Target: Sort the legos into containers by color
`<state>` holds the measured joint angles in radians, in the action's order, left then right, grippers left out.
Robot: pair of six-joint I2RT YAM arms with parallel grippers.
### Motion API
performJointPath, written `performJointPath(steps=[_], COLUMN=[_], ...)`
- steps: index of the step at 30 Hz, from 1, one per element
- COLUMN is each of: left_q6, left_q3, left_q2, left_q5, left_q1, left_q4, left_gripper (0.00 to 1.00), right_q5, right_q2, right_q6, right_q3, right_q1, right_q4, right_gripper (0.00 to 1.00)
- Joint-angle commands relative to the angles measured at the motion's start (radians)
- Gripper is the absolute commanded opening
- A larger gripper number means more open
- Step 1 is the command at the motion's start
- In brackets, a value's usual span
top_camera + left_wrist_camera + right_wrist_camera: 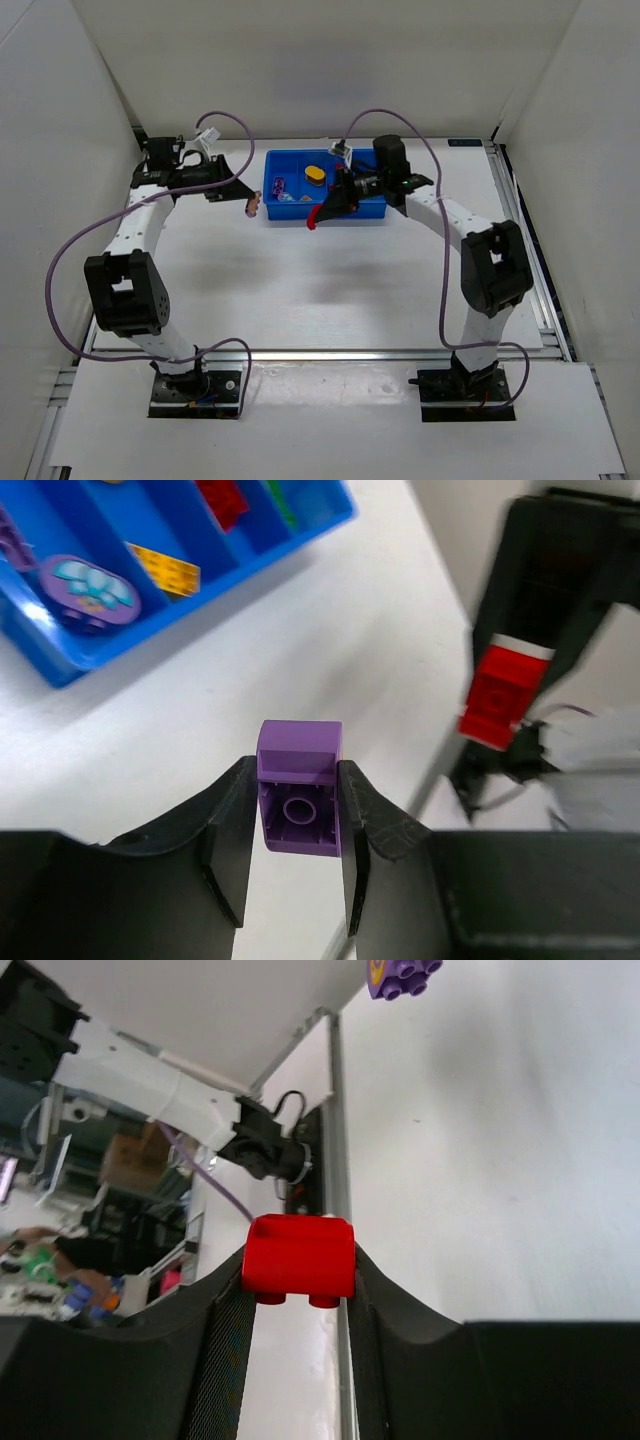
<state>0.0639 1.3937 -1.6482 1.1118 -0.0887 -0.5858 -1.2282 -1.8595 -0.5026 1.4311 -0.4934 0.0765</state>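
White table [300,290]; purple lego [299,762] in left claw [298,805]

We are looking into a robotics lab test cell.
White panel walls [300,70] box in our white table [300,290], with an aluminium rail [320,353] along its near edge and purple cables [444,270] looping loose.

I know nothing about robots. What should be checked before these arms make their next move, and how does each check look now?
1. Left fingers gripping purple lego: ok.
2. Right fingers gripping red lego: ok.
3. Purple lego above the tray: not ok, it hangs over the table beside it.
4. Colors lying in the tray kept separate: ok.
5. Both sets of fingers apart from each other: ok.
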Motion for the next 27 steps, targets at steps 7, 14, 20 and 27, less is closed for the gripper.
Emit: performJointPath(steps=[7,14,20,27], left_q6=[0.045,0.045,0.034,0.010], left_q3=[0.154,0.384,0.491,0.568], left_q2=[-0.110,-0.341,-0.490,-0.562], left_q5=[-0.530,-0.629,-0.665,-0.659], left_q1=[0.179,0.227,0.242,0.265], left_q4=[0.161,0.161,0.173,0.179], left_gripper=[0.10,0.15,0.22,0.60], right_q5=[0.142,0.187,0.187,0.207], right_q2=[0.167,0.194,0.200,0.162], right_q6=[0.297,0.340,0.348,0.369], right_q3=[-0.052,-0.047,-0.037,0.000], right_q1=[0.124,0.185,0.234,0.265], right_q4=[-0.311,-0.369,-0.386,-0.402], right_gripper=[0.16,0.17,0.17,0.17])
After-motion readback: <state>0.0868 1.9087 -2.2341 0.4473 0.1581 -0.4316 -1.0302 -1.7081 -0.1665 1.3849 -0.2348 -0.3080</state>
